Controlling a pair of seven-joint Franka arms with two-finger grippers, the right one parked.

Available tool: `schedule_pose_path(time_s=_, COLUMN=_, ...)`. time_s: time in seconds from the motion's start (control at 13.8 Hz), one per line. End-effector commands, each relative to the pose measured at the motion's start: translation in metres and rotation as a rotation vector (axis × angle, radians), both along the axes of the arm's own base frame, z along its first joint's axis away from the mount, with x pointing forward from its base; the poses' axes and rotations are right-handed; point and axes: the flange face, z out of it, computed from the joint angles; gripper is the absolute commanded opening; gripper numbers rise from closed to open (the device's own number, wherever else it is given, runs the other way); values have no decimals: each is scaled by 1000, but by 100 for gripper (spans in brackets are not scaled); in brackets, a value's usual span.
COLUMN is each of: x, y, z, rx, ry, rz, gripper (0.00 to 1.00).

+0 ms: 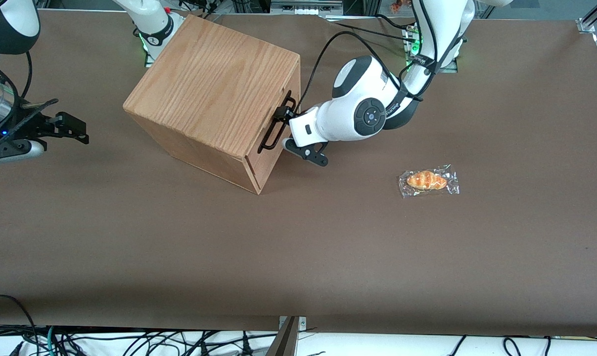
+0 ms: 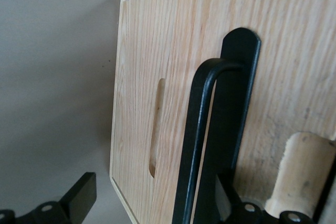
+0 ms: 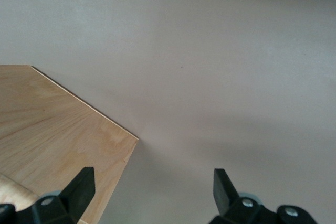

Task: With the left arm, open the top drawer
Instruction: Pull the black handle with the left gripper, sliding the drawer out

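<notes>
The oak-grain box (image 1: 214, 94) stands on the brown table (image 1: 298, 257). Its top drawer (image 2: 136, 51) faces the working arm's end and sits flush in the box, shut. The long black bar handle (image 1: 273, 129) (image 2: 195, 145) runs along the drawer front. The left arm (image 1: 357, 116) reaches in level with the drawer front. My gripper (image 1: 281, 130) (image 2: 155, 205) is open and straddles the handle. One fingertip (image 2: 79, 198) is off the drawer's edge over the table, and the other (image 2: 227, 198) is past the bar, close to the wood. A narrow slot (image 2: 156, 129) is cut in the drawer front beside the handle.
A bread roll in clear wrap (image 1: 428, 181) lies on the table toward the working arm's end, nearer the front camera than the arm. A black cable (image 1: 323, 54) loops from the arm's wrist above the box corner. A pale rounded wooden piece (image 2: 304, 171) shows next to the handle plate.
</notes>
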Motion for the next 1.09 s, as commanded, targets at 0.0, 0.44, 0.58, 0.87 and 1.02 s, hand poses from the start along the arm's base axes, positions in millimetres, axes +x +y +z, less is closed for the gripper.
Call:
schedule_pose_path(time_s=0.0, x=7, y=-12, z=-4, rx=-15, ry=-5, rz=-1, gripper=100)
schedule_pose_path(time_s=0.44, x=17, y=-7, z=-14, rx=40, ry=-60, rz=-27, gripper=100)
schedule_pose_path(time_s=0.58, x=22, y=-1, z=-13, rx=61, ry=-83, rz=-35, gripper=100)
schedule_pose_path(time_s=0.87, x=36, y=17, z=-12, rx=78, ry=-100, rz=-19, gripper=100)
schedule_pose_path(time_s=1.02, x=46, y=29, z=-12, rx=79, ry=-101, rz=0, gripper=100)
